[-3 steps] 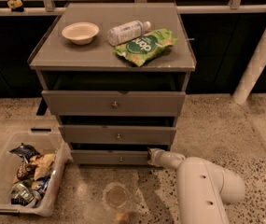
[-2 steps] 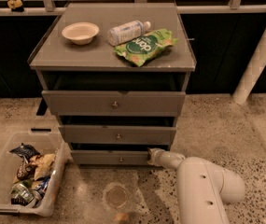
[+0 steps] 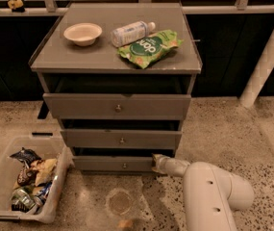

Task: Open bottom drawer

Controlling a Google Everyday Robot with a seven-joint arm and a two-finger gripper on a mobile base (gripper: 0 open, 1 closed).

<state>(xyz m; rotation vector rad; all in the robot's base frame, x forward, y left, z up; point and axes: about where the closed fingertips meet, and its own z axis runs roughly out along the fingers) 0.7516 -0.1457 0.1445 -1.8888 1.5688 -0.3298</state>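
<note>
The grey cabinet (image 3: 117, 64) has three drawers stacked below its top. The bottom drawer (image 3: 112, 164) is the shortest grey front, near the floor, with a small round knob (image 3: 124, 165) at its centre. It sits slightly proud of the cabinet. My white arm (image 3: 208, 191) reaches in from the lower right, and the gripper (image 3: 156, 161) is at the right end of the bottom drawer's front, to the right of the knob. The fingers are closed against the drawer edge.
On the cabinet top lie a white bowl (image 3: 82, 33), a plastic bottle (image 3: 131, 32) and a green chip bag (image 3: 148, 47). A white bin (image 3: 4, 177) holding snack packets stands on the floor at the left. A white post (image 3: 266, 61) rises at the right.
</note>
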